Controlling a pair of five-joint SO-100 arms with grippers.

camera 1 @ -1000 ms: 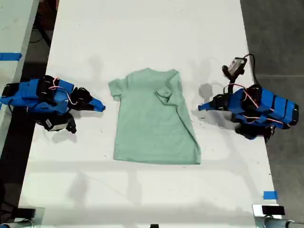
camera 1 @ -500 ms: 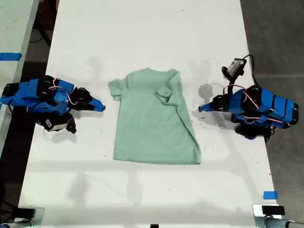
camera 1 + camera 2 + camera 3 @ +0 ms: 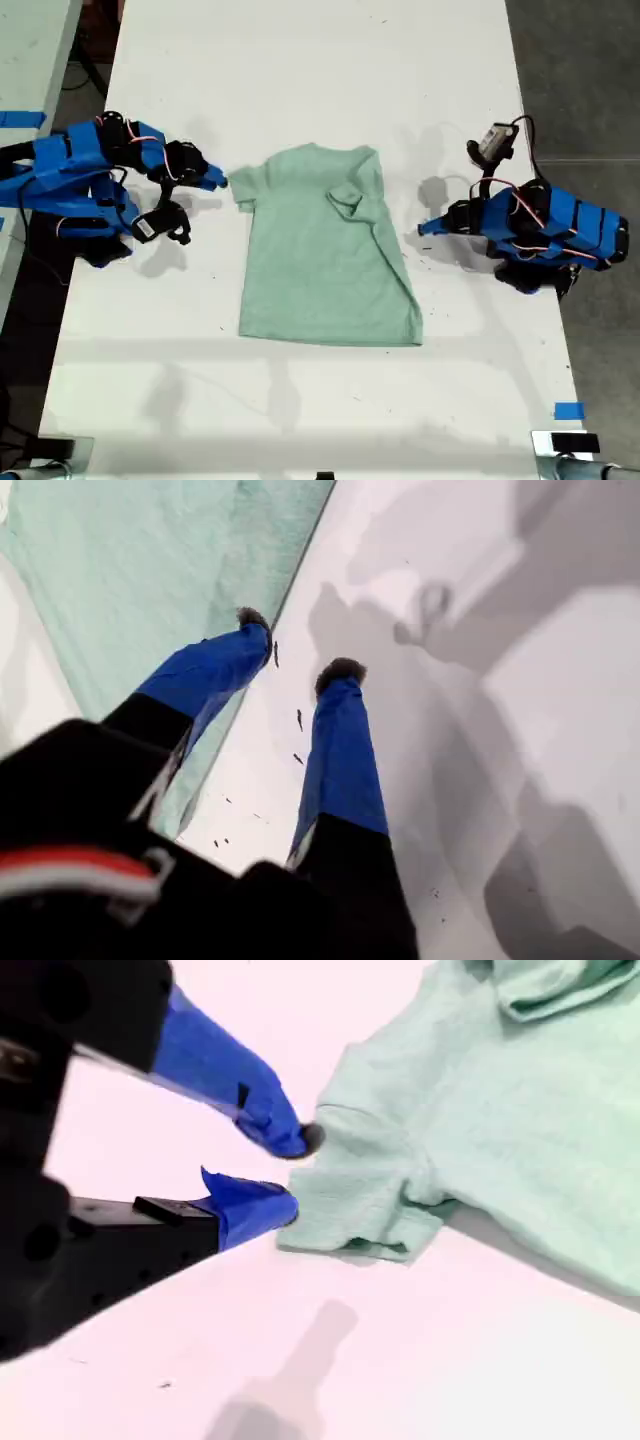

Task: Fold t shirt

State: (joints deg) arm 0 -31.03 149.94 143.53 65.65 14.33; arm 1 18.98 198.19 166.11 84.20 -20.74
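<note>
My second gripper [image 3: 290, 1175] reaches low across the white table [image 3: 310, 80], jaws narrowly parted and empty, tips just at the sleeve edge of the t shirt [image 3: 325, 250]. My first gripper [image 3: 295, 650] sits near the shirt's folded side edge, jaws apart, holding nothing. The shirt lies flat mid-table, soft mint knit, its sleeve at 3 o'clock in the exterior view folded inward.

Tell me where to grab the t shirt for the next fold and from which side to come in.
Grip the unfolded sleeve of the t shirt at the exterior view's left. It lies flat, sticking out from the body, while the other sleeve is already folded in. My second gripper sits open right at its hem, so probably come in low from that side, one jaw under the edge.
</note>
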